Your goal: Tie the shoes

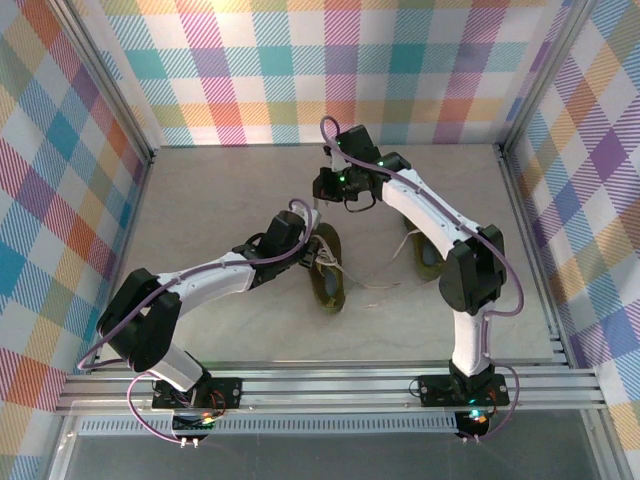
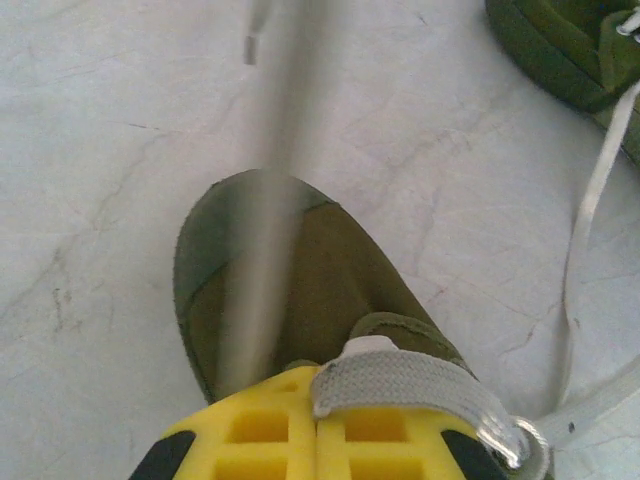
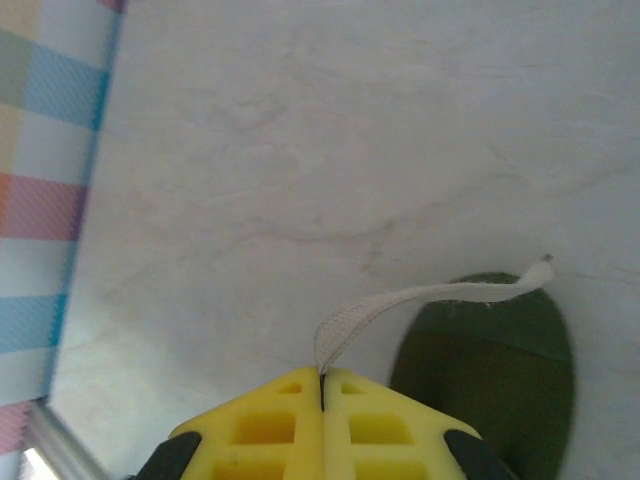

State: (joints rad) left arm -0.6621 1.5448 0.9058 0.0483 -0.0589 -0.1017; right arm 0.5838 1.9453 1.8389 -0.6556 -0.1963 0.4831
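My left hand [image 2: 318,385] sits low over the middle shoe [image 2: 300,280], pinched shut on one lace [image 2: 400,378] at its tongue, and my right hand [image 3: 322,372] is raised on the far side, clamped on another lace [image 3: 420,298] near its tip, likely to hold both ends apart for crossing; the other shoe [image 2: 560,50] lies to the right.

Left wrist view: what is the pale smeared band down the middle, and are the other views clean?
Left wrist: that band is likely a lace close to the lens, out of focus across the sharper shoe toe. Right wrist: the lace pinched in the right end effector is crisp, the shoe beneath soft. Top external: even light, no glare.
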